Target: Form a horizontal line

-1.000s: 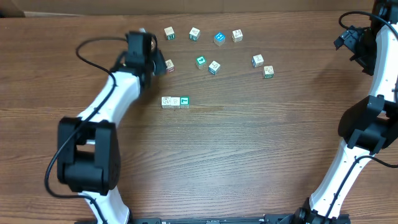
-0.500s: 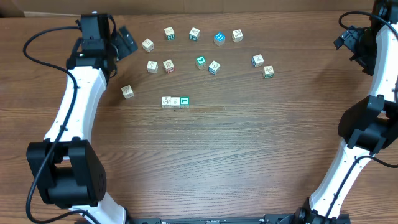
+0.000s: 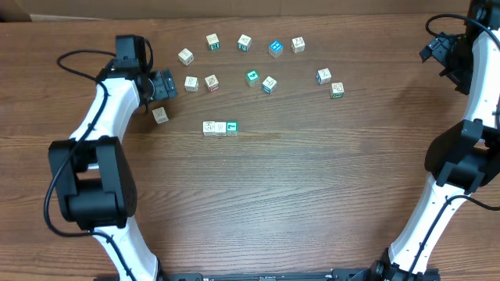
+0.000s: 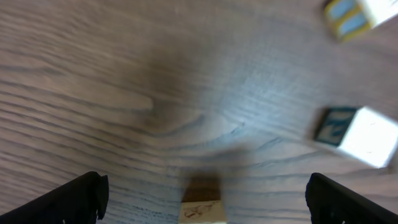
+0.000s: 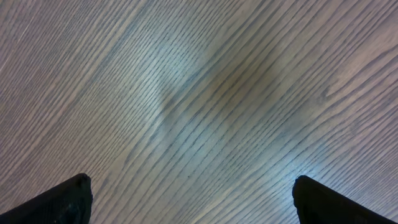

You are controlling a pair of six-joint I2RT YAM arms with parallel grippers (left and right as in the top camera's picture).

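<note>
Three cubes make the horizontal line (image 3: 219, 128) (teal end); left pincer (image 3: 162, 84) and right pincer (image 3: 431, 50) gape empty.

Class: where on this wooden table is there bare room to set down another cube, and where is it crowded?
Free: the broad bare wood below the short row of pale wooden cubes; also right of its teal end cube. Crowded: the scattered cubes above the row.

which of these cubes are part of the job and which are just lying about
Job: row of three cubes; pale cube by the open left gripper, likely next.
Lying about: blue cube; teal cube; other pale cubes near the top.
</note>
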